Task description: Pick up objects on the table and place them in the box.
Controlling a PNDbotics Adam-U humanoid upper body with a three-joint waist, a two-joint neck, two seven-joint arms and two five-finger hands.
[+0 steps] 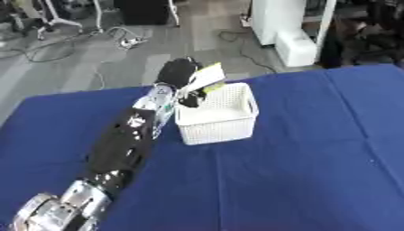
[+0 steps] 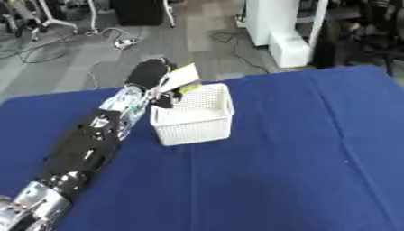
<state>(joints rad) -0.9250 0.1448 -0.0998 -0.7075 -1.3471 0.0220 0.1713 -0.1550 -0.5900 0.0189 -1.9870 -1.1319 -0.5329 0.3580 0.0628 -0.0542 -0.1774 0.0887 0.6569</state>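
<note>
Blue cloth covers the worktop (image 1: 315, 162), wide and bare to the right of the fingers. Left hand (image 1: 180, 74) pinches a pale yellow-edged flat card (image 1: 207, 76) over the white latticed box (image 1: 217, 118), directly beneath.
</note>
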